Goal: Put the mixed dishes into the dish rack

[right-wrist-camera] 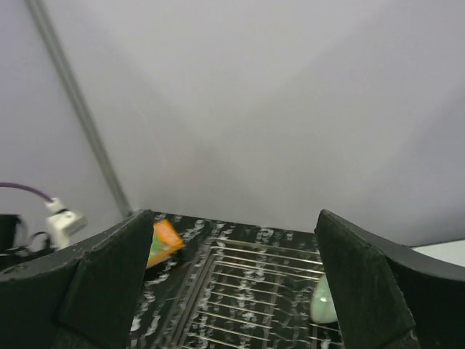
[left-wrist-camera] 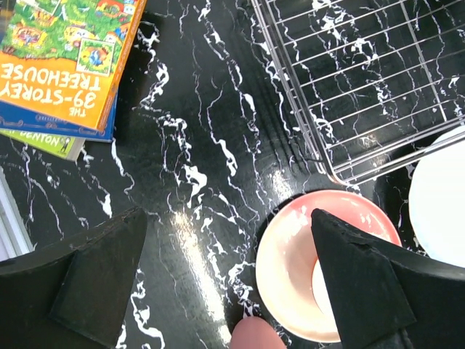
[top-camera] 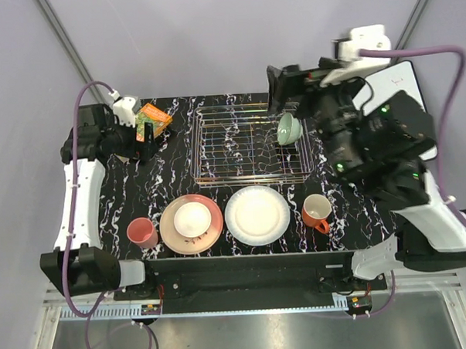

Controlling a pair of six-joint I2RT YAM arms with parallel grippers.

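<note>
1. Closest to me, along the front edge, left to right: tumbler (top-camera: 142, 232), pink plate (top-camera: 174, 237), white plate (top-camera: 257, 214), mug (top-camera: 316, 211). All four sit on the table (top-camera: 171, 173), outside the rack (top-camera: 239, 147).
2. The pink plate has the cream bowl (top-camera: 193, 218) sitting upright in the middle of it, and the bowl looks empty. The tumbler is just beside that plate's left rim. The mug is upright with its handle toward the near right.
3. The rack sits behind that row, mid-table. The only thing in it is the green bowl (top-camera: 289, 129), tilted up on its edge at the right end.
4. The left gripper (left-wrist-camera: 227, 240) hangs over bare table just left of the rack. Its jaws are spread wide with nothing between them.
5. The right gripper (right-wrist-camera: 234, 225) is up high by the rack's far right corner, also spread wide and holding nothing. That arm's bulk hangs over the table's right side.
6. Far left corner has books (top-camera: 152, 121) with an orange-green cover. Far right is a white board (top-camera: 399, 81), partly hidden by the right arm.
</note>
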